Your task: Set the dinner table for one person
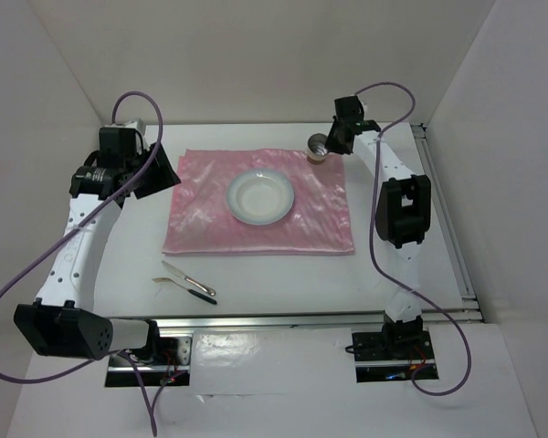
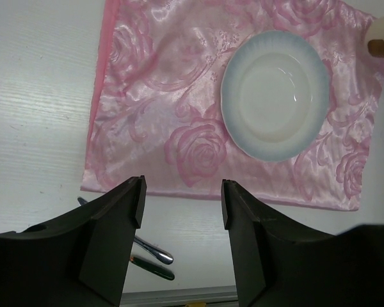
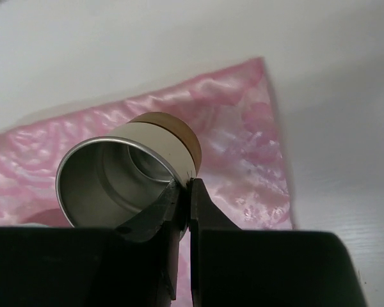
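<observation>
White arms, black joints and fingers; purple cables.

White booth, soft even light

We see plain white walls – far wall, left wall, right wall – closing in a white table, with a metal rail along its near edge.

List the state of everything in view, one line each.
pink cloth, spread flat on table
plate, upright, empty, on pink cloth
cup, empty, rim pinched by right claw, at pink cloth corner
right claw, shut on cup
left claw, open, empty
cutlery, lying on table, off pink cloth
</observation>
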You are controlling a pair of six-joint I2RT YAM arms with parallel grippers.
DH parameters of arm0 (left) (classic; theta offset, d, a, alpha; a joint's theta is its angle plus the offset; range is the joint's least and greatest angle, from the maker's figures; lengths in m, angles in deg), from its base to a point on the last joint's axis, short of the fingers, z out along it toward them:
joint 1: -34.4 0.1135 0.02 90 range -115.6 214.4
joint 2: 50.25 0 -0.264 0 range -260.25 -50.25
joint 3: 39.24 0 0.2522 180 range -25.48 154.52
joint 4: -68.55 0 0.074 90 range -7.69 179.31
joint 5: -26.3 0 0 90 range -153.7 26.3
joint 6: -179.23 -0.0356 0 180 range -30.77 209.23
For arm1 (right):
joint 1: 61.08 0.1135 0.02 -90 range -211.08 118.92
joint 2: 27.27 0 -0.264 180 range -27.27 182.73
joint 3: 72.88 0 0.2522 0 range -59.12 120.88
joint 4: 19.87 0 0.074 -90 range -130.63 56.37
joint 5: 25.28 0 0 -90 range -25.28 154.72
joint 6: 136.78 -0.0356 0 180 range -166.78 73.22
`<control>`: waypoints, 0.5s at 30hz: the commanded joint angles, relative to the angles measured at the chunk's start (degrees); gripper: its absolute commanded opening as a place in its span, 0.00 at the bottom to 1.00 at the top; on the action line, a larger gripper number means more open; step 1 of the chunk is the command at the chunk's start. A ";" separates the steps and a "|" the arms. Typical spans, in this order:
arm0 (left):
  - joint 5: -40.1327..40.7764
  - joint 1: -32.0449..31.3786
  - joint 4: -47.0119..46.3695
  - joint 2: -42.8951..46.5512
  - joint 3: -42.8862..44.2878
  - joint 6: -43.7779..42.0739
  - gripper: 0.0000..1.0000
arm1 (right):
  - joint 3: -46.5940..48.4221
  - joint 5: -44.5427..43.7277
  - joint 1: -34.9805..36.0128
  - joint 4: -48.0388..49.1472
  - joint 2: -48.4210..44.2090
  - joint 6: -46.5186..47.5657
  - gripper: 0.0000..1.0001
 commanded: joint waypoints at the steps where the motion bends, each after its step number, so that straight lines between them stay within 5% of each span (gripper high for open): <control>1: 1.07 -0.31 0.15 3.10 0.56 -0.19 0.67 | 2.06 -2.69 -0.02 -3.37 1.26 0.50 0.00; 6: 1.07 -0.31 0.15 3.11 -0.68 -0.19 0.67 | 0.65 -3.83 -0.02 -2.66 2.30 -0.55 0.00; 9: 1.07 -0.31 0.15 3.11 -0.68 -0.19 0.67 | 1.25 -3.31 -0.02 -2.14 2.93 -0.55 0.22; 10: 1.07 -0.31 0.67 3.11 -0.68 -0.19 0.67 | 1.96 -3.30 -0.02 -2.14 3.53 -0.55 0.34; 11: 1.07 -0.31 0.67 3.11 -0.68 -0.71 0.67 | 1.96 -2.78 -0.02 -2.66 3.54 -0.55 0.66; 15: 2.21 -0.31 1.20 3.11 0.03 -1.24 0.69 | 3.01 -2.77 0.51 -2.14 0.22 -0.03 1.00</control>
